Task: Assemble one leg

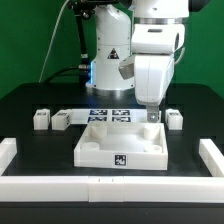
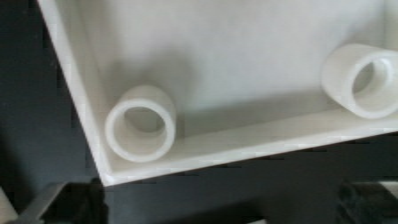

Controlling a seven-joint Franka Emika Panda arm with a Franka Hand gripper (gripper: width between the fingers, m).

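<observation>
Exterior view showed three legs beside one panel: two at that view's left, one at its right. Gripper hung over the panel's corner, fingers spread wide, empty. Wrist view showed two hollow sockets inside.

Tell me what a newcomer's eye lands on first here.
A large white square panel fills the middle of the scene, and the gripper hangs over its far corner on the exterior view's right. In the wrist view, two round sockets stand inside the panel's walled corner, with the dark fingers spread wide. Small white legs lie behind the panel, two toward the exterior view's left and one toward its right.
</observation>
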